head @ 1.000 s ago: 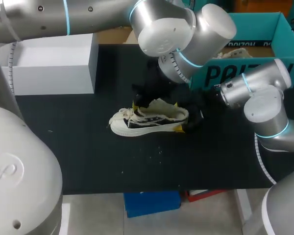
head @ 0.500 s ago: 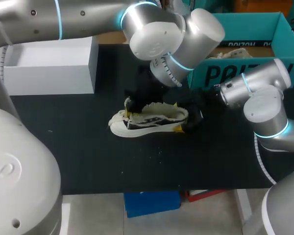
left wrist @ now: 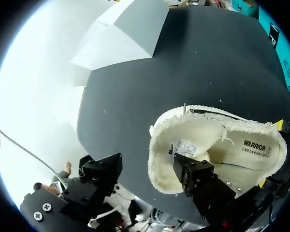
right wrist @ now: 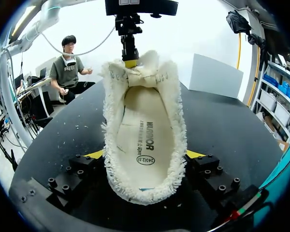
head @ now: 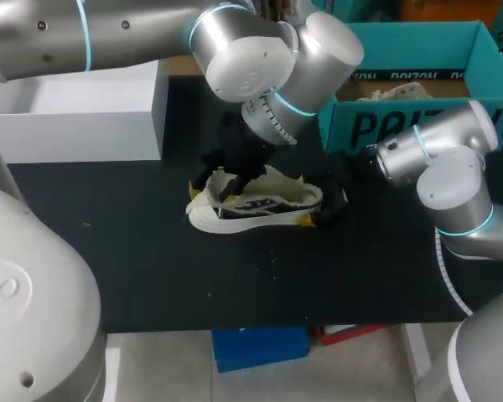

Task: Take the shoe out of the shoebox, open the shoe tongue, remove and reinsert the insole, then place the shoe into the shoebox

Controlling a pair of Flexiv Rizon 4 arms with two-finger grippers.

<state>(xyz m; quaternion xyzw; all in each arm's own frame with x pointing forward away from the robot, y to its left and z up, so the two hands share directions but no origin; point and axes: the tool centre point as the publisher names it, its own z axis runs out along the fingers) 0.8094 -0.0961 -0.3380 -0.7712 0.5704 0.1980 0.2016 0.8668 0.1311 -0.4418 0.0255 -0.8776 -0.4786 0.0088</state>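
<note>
Black table carries everything. The left arm is the biggest mover: over the last second its elbow and wrist swing toward the table's left side and drop, taking the left gripper from above the shoe's middle to its lace end. The right arm has not shifted. The teal shoebox sits at the far right corner and the white box at the far left, neither touched. The shoe lies on its sole mid-table, well clear of the shoebox, toe toward the white box side, and it has not budged. So the take-out step looks done and the tongue-opening step looks to be nearly done. The right gripper clamps the heel, with a yellow tip pressed on each side of it in the right wrist view. The left gripper stands wide in its own wrist view, one finger over the shoe's mouth and the other outside past the fuzzy rim, so it straddles the tongue rather than pinching it, as far as I can judge. In the right wrist view one of its yellow tips sits at the tongue's top edge. The insole lies flat inside the shoe, not lifted.
</note>
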